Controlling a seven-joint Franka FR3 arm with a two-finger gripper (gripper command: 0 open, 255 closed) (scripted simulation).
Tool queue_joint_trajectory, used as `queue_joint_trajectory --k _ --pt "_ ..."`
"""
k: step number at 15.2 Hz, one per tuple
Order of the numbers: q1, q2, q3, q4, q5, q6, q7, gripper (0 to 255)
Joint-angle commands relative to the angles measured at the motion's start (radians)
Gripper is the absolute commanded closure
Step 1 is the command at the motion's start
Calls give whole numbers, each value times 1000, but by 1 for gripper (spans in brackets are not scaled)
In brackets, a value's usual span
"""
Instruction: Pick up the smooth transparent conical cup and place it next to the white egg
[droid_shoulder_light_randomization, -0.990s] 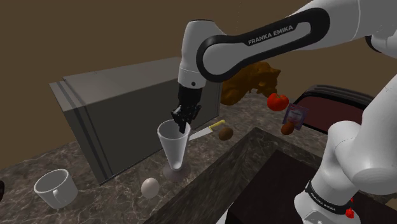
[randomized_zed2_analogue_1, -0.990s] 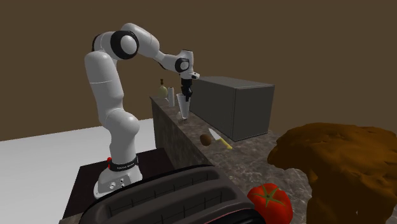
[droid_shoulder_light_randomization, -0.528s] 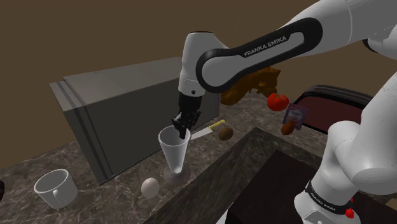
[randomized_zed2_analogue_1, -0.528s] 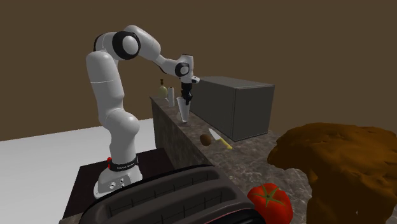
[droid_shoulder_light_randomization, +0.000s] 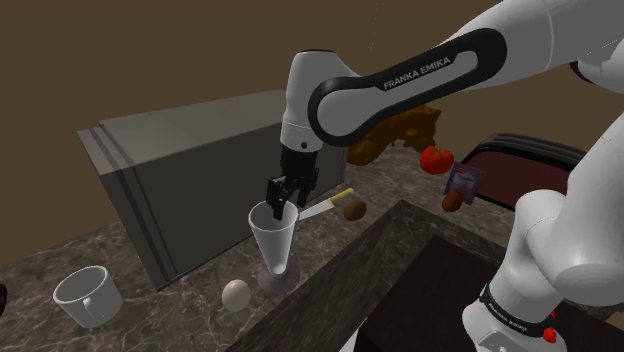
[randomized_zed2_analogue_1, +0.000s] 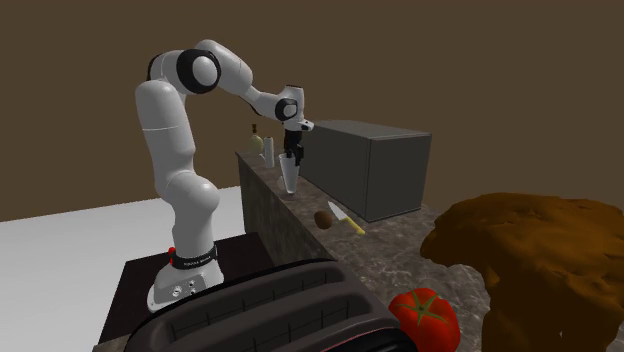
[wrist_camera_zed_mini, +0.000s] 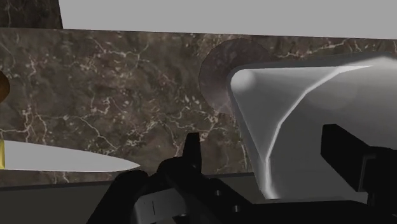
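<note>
Smooth translucent conical cup (droid_shoulder_light_randomization: 273, 236) stands upright on the dark marbled surface (droid_shoulder_light_randomization: 45, 262), wide mouth up and narrow end down, in front of a large grey box-shaped appliance (droid_shoulder_light_randomization: 180, 165). A whitish egg (droid_shoulder_light_randomization: 236, 294) lies just beside its foot, toward the shoulder view's lower left, apart from it. The black hand (droid_shoulder_light_randomization: 284, 207) hangs at the cup's rim from above, its fingers spread open. In the wrist view the hand (wrist_camera_zed_mini: 261, 137) straddles the rim: one finger (wrist_camera_zed_mini: 191, 145) is outside the wall with a gap to it, and the other finger (wrist_camera_zed_mini: 347, 156) shows against the pale inside of the cup (wrist_camera_zed_mini: 299, 114). Neither visibly presses on the wall, so nothing is held. In the second exterior view the cup (randomized_zed2_analogue_1: 288, 176) stands near the far end of the surface with the hand (randomized_zed2_analogue_1: 293, 157) just over it.

A white mug (droid_shoulder_light_randomization: 88, 296) stands farther toward the shoulder view's left, well apart from the egg. On the cup's other side lie a knife with a yellow handle (droid_shoulder_light_randomization: 326, 205) and a small brown rounded thing (droid_shoulder_light_randomization: 354, 209), close together. Beyond them are a red tomato (droid_shoulder_light_randomization: 436, 159), a brown lumpy loaf (droid_shoulder_light_randomization: 395, 128) and a dark toaster (droid_shoulder_light_randomization: 525, 158).
</note>
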Motion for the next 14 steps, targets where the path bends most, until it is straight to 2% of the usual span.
queue_joint_trajectory --k 1,3,7,14 --pt "0 0 0 0 0 0 0 0" --pt "0 0 0 0 0 0 0 0" --pt "-8 -51 -11 72 -7 -124 3 0" --pt "-8 -51 -11 72 -7 -124 3 0"
